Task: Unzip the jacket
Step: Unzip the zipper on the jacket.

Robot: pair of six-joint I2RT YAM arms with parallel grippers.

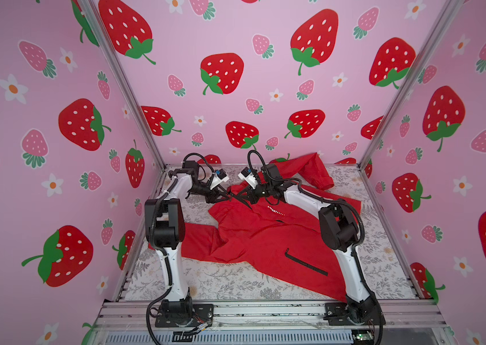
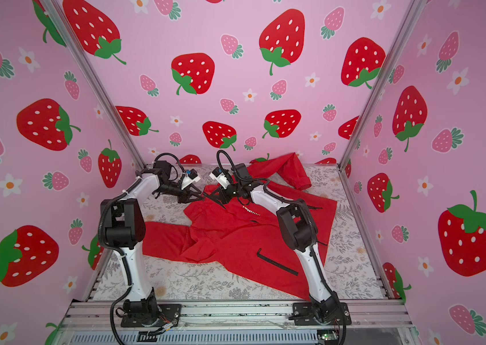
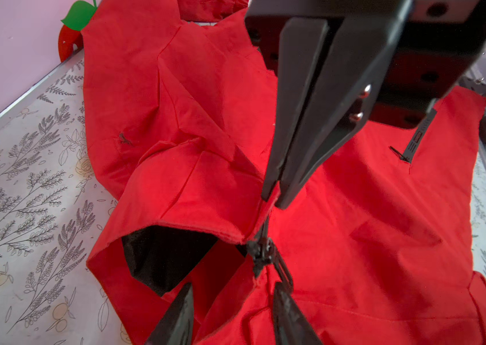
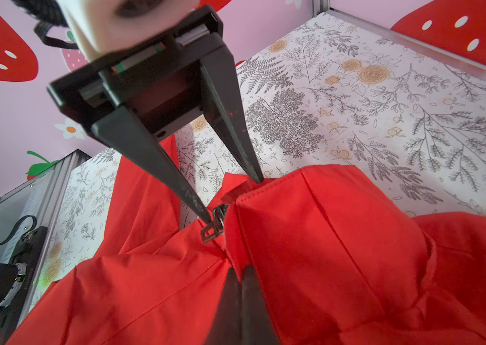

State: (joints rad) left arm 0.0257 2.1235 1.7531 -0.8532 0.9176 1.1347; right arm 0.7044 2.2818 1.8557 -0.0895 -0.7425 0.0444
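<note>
The red jacket [image 1: 265, 239] [image 2: 235, 239] lies crumpled on the table in both top views, collar toward the back. Its black zipper pull [image 3: 265, 254] [image 4: 215, 224] sits at the collar's top, and black lining shows inside the collar. My left gripper [image 3: 232, 295] [image 4: 234, 200] [image 1: 230, 197] is open and straddles the pull, with one fingertip [image 3: 283, 286] touching the tab. My right gripper [image 4: 238, 271] [image 3: 274, 194] [image 1: 243, 198] is shut on the red collar edge just beside the zipper, holding it slightly raised.
The table [image 1: 235, 286] wears a grey floral cloth, with an aluminium rail [image 1: 265, 310] along the front. Pink strawberry walls close in on three sides. One sleeve [image 1: 313, 170] reaches to the back right. A black pocket zipper [image 1: 304, 263] lies near the right arm.
</note>
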